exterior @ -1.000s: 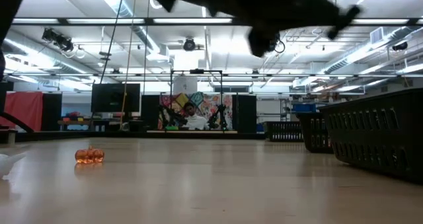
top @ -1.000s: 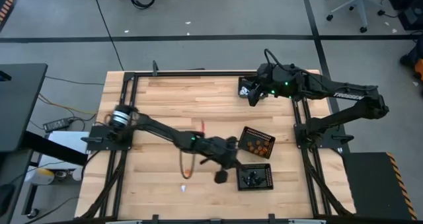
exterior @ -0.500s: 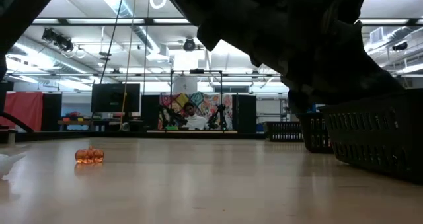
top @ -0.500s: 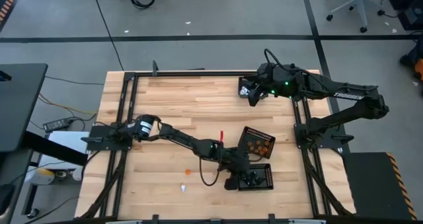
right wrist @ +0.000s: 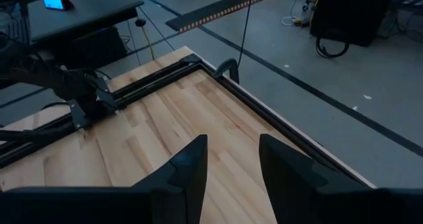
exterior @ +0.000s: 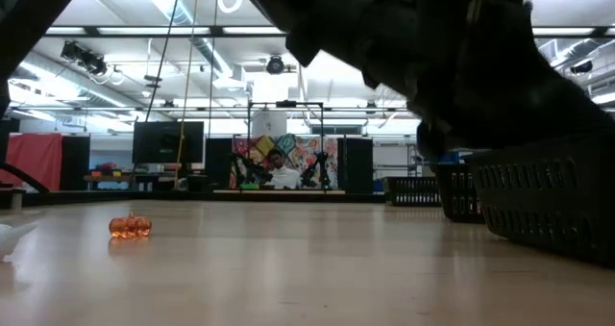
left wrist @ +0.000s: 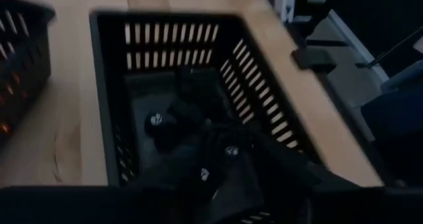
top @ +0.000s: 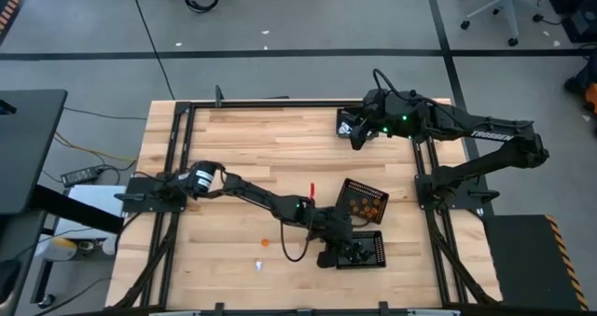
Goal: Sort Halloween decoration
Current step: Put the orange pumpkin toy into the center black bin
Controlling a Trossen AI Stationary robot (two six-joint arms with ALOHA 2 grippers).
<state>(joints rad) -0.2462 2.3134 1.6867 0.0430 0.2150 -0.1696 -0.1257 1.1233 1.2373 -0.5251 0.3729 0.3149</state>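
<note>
My left gripper [top: 341,253] hangs over the left end of a black mesh tray [top: 382,249] near the table's front edge. The left wrist view looks down into this tray [left wrist: 172,42], where black figures [left wrist: 158,125] lie on the floor. A second tray [top: 384,197] just behind it holds orange figures. One orange figure [top: 265,243] and one white figure [top: 258,263] rest on the bare wood left of the trays. The low view also shows the orange figure [exterior: 130,226] and the white one [exterior: 12,238]. My right gripper [top: 354,134] is open, high over the far edge, just right of the middle.
A black metal frame [top: 177,167] runs around the tabletop. In the low view the near tray's wall [exterior: 548,196] fills the right side, and my left arm [exterior: 461,66] hangs above it. Bare wood [top: 261,148] lies across the far and left parts of the table.
My left arm has stretched out toward the table's right edge and sunk, carrying its gripper from left of the near tray to just over that tray's left end. It is still moving. The loose orange figure still shows on the wood.
</note>
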